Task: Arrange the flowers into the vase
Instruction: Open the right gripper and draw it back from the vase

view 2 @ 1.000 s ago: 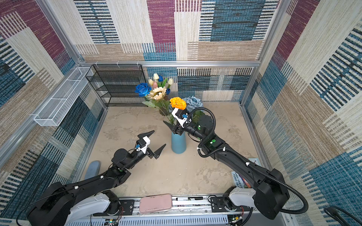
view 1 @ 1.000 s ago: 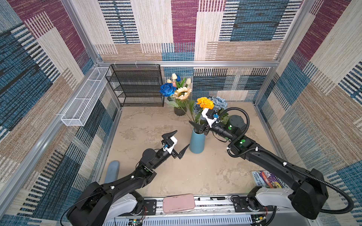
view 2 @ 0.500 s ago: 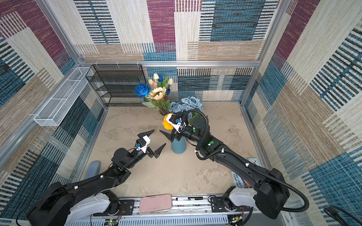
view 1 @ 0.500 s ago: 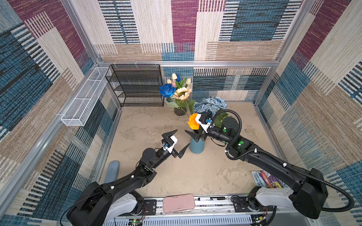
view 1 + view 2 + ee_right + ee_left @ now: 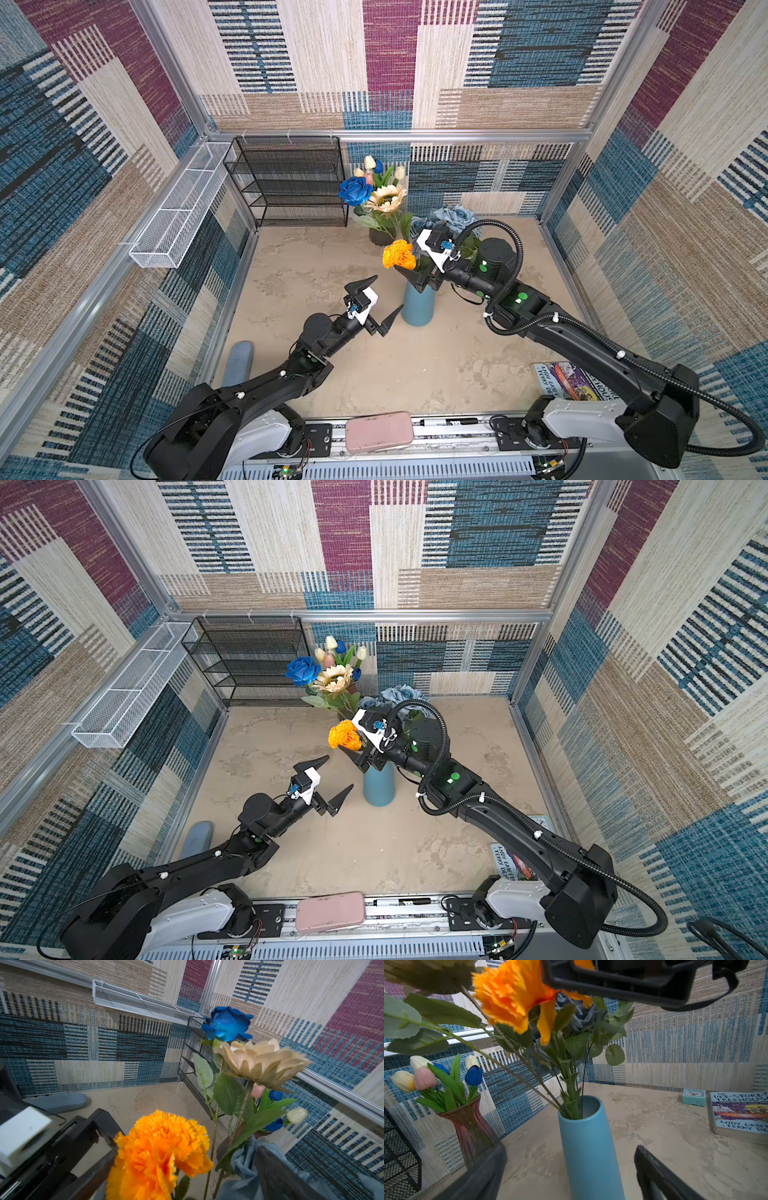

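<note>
- blue vase upright near the middle of the table; orange pompom bloom stands in it, head tipped toward the left edge
- left wrist view: stems of dusty-blue rose bunch, blue rose and cream sunflower also run into it
- tulips sit in a separate red glass vase by the back edge
- right gripper over the vase mouth; jaws spread wide around the stems, pinching nothing
- left gripper just beside the vase, apart from it; jaws spread, empty
- room: front-middle and left half bare but for a grey-blue case at the front-left edge; black mesh rack fills the back-left corner; book at the front-right corner
- hidden: vase mouth under right gripper in both top views; book partly cut off by the right arm
</note>
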You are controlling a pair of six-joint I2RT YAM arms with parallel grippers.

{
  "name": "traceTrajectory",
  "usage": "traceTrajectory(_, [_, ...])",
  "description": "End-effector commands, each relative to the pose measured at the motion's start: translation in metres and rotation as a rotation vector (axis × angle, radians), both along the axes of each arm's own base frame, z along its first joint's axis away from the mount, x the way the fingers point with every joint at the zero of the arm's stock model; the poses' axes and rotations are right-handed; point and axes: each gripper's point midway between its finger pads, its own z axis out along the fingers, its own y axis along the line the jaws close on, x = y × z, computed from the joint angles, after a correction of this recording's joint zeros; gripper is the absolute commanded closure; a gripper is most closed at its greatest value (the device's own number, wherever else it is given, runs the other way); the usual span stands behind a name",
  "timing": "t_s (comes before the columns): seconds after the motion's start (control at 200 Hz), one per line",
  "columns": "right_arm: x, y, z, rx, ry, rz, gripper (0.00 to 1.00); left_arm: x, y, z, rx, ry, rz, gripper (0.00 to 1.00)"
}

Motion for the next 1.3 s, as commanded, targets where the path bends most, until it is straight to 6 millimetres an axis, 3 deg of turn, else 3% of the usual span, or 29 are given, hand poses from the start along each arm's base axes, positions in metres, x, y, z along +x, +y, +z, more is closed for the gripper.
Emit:
traceTrajectory(0.0, [-0.021,0.001,0.011,-0.024,-0.048,0.094,0.00,-0.002,0.003,0.012,-0.032,-0.021,0.003,0.01])
traceTrajectory(0.195, [-0.047,-0.018,0.058,0.090,-0.142,0.102,0.00,-0.002,0.009,0.014,-0.024,-0.030,0.035,0.01])
traceTrajectory(0.34, [-0.062,-0.061,0.100,0.303,-0.220,-0.023,0.00,-0.002,0.015,0.017,-0.015,-0.032,0.054,0.01])
traceTrajectory(0.501, [-0.058,-0.109,0.101,0.435,-0.198,-0.222,0.00,-0.004,0.021,0.014,-0.010,-0.023,0.066,0.01])
traceTrajectory(0.601, [-0.047,-0.120,0.075,0.418,-0.126,-0.284,0.00,-0.006,0.023,0.009,-0.002,-0.004,0.064,0.01])
traceTrajectory(0.711, [-0.036,-0.130,0.026,0.405,0.002,-0.309,0.00,-0.012,0.021,0.005,0.021,0.019,0.033,0.01])
traceTrajectory(0.991, [-0.066,-0.127,-0.096,0.421,0.089,-0.189,0.00,-0.026,0.017,-0.016,0.085,0.081,-0.031,0.01])
traceTrajectory(1.212, [-0.064,-0.125,-0.153,0.336,0.092,-0.207,0.00,-0.021,0.005,-0.027,0.104,0.109,-0.075,0.01])
traceTrajectory(1.297, [-0.057,-0.123,-0.163,0.312,0.113,-0.224,0.00,-0.014,-0.002,-0.029,0.092,0.124,-0.089,0.01])
